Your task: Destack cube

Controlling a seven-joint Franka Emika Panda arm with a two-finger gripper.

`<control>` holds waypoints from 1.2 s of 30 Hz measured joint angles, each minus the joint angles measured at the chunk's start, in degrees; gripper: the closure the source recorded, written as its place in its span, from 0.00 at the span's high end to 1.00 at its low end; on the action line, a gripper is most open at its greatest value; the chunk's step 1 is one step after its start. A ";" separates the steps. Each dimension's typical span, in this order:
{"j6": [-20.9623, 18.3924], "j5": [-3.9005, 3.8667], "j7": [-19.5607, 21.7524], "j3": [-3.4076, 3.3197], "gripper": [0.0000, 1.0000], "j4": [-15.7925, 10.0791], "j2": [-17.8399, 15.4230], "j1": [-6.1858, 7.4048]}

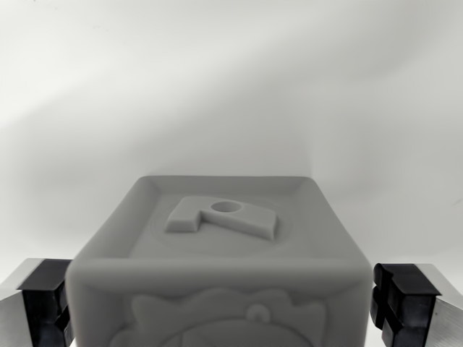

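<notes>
Wrist view: gripper (231, 300) flanks cube (217, 246), seemingly apart.

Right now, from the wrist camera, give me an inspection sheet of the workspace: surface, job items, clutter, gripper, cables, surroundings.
Surface: plain white surface, bare where visible.
Job's things: grey cube with raised relief on its top face; whatever is beneath it is out of view.
Clutter: nothing seen.
Gripper: gripper open, black pads flanking the cube with gaps on both sides, not touching.
Cables: nothing seen.
Surroundings: white background only.
</notes>
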 joint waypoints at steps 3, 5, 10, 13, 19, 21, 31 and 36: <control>0.00 0.00 0.00 0.00 1.00 0.00 0.00 0.00; 0.00 0.00 0.00 0.00 1.00 0.00 0.00 0.00; 0.00 0.00 0.00 0.00 1.00 0.00 0.00 0.00; -0.02 0.00 0.00 0.00 1.00 0.00 -0.02 0.01; -0.55 0.00 0.00 -0.01 1.00 -0.25 -0.99 0.01; -0.99 0.00 0.00 -0.03 1.00 -0.40 -1.61 0.03; -3.74 -0.03 0.00 -0.21 1.00 -1.33 -5.35 0.14; -5.76 -0.09 0.02 -0.36 1.00 -1.92 -8.01 0.25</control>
